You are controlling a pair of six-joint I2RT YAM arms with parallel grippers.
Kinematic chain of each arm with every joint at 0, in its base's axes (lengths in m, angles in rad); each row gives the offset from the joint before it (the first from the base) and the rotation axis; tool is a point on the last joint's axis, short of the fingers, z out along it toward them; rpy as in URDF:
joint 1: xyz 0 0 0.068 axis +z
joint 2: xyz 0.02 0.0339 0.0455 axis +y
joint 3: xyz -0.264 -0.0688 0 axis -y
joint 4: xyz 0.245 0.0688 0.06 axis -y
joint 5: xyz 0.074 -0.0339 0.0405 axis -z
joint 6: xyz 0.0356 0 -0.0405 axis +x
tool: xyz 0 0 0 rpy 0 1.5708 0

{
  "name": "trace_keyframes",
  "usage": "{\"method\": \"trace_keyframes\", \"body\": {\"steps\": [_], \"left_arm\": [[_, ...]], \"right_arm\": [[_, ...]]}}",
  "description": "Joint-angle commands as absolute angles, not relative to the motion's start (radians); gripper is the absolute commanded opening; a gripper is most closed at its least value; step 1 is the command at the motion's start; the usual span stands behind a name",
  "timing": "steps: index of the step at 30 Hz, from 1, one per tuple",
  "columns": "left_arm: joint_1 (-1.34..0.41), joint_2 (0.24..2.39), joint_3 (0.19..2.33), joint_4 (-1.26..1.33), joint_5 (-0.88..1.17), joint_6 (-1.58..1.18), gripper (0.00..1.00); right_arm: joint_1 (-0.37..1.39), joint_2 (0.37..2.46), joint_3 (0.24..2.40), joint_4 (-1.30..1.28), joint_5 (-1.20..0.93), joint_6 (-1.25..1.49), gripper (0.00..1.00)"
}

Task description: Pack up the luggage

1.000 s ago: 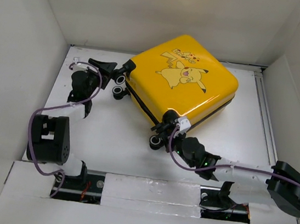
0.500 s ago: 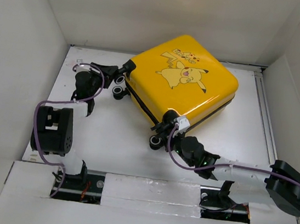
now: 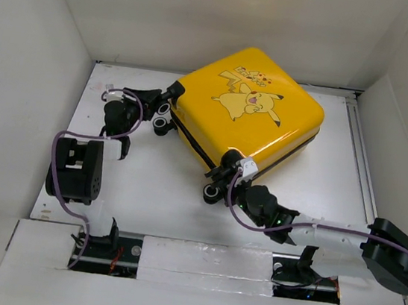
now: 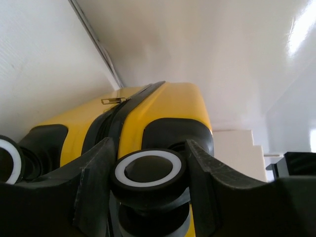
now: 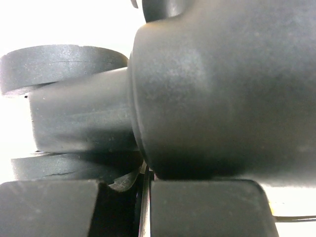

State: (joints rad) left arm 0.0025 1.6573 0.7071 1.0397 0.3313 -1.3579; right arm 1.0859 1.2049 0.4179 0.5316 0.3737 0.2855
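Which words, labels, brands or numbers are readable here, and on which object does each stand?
None can be read.
The bright-yellow hard-shell suitcase bears only a cartoon print without letters; tiny red marks at its top are too small to tell.
The black wheel with a white ring and the white table show no writing.

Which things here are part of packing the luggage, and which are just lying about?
Job:
- luggage, closed
- its wheel, gripped by left tool
- right tool, shut at the near corner

Not the job:
- table
- side rail
- purple cable
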Motion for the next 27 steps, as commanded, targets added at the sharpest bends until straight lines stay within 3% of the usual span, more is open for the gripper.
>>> {"method": "trace_keyframes", "body": {"steps": [1, 3, 4, 8, 12, 19, 22, 25, 27], "left_arm": [[-0.021, 1.652, 0.709, 1.186, 0.368, -1.402, 0.41], [-0.021, 1.641, 0.709, 1.196, 0.354, -1.402, 0.08], [-0.021, 1.641, 0.698, 1.21, 0.354, -1.402, 0.0], [-0.021, 1.56, 0.638, 1.235, 0.328, -1.373, 0.0], [-0.021, 1.419, 0.569, 1.186, 0.299, -1.283, 0.0], [-0.178, 1.088, 0.368, 1.019, 0.157, -1.129, 0.0], [-0.311, 0.97, 0.298, 0.938, 0.097, -1.077, 0.0], [-0.452, 0.911, 0.258, 0.894, 0.02, -1.065, 0.0], [-0.549, 0.911, 0.249, 0.894, -0.029, -1.065, 0.0]], "right_arm": [[1.083, 1.204, 0.489, 0.582, 0.36, 0.278, 0.0], [1.083, 1.204, 0.509, 0.571, 0.362, 0.278, 0.0], [1.074, 1.204, 0.509, 0.571, 0.351, 0.278, 0.0], [0.968, 1.148, 0.509, 0.571, 0.237, 0.29, 0.0], [0.723, 1.048, 0.488, 0.551, 0.07, 0.29, 0.0], [0.453, 0.991, 0.548, 0.517, -0.09, 0.294, 0.0], [0.485, 0.991, 0.473, 0.595, -0.043, 0.333, 0.0], [0.671, 1.043, 0.351, 0.737, 0.223, 0.344, 0.0], [0.817, 1.116, 0.388, 0.79, 0.42, 0.304, 0.0]]}}
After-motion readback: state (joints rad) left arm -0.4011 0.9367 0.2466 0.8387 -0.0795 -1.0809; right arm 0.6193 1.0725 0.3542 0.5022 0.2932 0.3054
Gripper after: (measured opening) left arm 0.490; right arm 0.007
